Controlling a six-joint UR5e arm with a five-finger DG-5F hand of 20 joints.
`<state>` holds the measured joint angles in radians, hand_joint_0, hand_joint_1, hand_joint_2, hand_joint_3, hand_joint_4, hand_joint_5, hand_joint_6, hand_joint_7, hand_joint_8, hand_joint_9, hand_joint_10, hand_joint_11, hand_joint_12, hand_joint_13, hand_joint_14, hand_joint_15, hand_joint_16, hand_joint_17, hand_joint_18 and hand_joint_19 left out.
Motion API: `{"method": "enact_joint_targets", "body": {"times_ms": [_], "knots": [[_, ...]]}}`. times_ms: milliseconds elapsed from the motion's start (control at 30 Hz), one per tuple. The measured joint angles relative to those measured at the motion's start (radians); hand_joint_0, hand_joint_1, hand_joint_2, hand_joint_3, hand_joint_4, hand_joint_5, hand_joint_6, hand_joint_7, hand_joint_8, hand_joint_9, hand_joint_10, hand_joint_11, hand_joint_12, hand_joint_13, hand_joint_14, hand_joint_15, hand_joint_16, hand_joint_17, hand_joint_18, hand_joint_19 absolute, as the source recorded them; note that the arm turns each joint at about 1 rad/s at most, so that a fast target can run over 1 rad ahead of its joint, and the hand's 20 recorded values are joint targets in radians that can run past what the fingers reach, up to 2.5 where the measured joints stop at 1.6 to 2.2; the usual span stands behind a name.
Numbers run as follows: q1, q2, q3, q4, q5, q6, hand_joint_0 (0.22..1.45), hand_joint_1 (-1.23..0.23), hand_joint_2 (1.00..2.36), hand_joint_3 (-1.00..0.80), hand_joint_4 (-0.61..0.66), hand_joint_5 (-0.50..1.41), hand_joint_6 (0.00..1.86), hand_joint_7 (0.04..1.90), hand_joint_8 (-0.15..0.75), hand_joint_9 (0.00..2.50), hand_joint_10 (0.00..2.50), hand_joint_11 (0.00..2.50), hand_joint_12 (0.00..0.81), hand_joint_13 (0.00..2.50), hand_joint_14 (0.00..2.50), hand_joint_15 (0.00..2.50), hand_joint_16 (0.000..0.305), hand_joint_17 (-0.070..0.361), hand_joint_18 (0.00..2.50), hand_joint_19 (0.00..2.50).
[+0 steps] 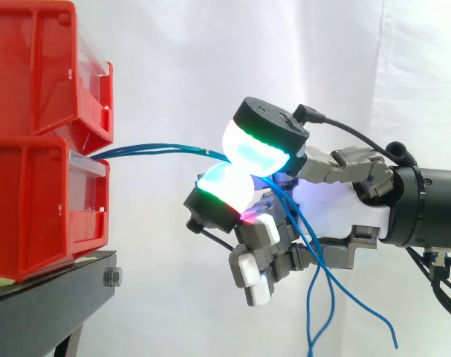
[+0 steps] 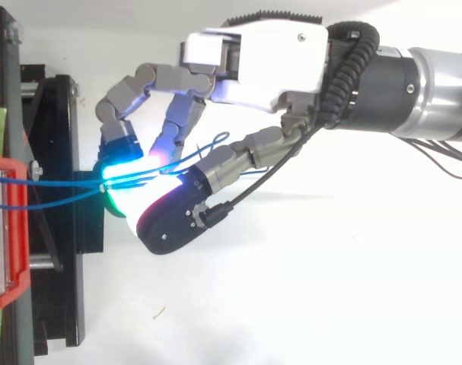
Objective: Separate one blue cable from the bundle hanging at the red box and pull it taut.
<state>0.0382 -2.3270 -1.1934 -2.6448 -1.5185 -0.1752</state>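
— Where is the robot's white-and-grey hand (image 1: 336, 212) seen, and how is it set?

— It is seen at centre right of the side view. Two glowing pads (image 1: 258, 152) are pressed together, and the thin blue cables (image 1: 158, 149) are clamped between them. The other fingers are curled below.

— Where are the cables found?

— They are led from the front of the lower of two stacked red plastic bins (image 1: 39, 149) at the left edge, nearly level and slightly bowed, to the pinch at centre. More than one strand is caught. Past the pads, loose ends are seen hanging toward the lower right.

— And the bins?

— They are carried on a black stand (image 1: 47, 297) at lower left.
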Motion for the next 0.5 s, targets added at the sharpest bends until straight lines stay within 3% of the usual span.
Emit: {"method": "enact_joint_targets", "body": {"times_ms": [300, 400, 500], "knots": [[0.001, -0.001, 0.0, 0.0, -0.001, 0.0, 0.5, -0.58, 1.0, -0.5, 0.18, -0.13, 0.88, 1.22, 0.431, 1.16, 0.02, 0.79, 0.463, 1.12, 0.02, 0.52, 0.053, 0.12, 1.08, 0.43], [0.001, -0.001, 0.0, 0.002, -0.001, 0.0, 0.5, -0.53, 1.0, -0.5, 0.18, -0.13, 0.88, 1.21, 0.434, 1.17, 0.02, 0.8, 0.466, 1.12, 0.02, 0.52, 0.053, 0.12, 1.09, 0.43], [0.001, -0.001, 0.0, 0.002, -0.002, 0.0, 0.58, -0.47, 1.0, -0.5, 0.17, -0.13, 0.87, 1.25, 0.42, 1.17, 0.02, 0.8, 0.443, 1.11, 0.02, 0.54, 0.05, 0.113, 1.06, 0.47]]}}
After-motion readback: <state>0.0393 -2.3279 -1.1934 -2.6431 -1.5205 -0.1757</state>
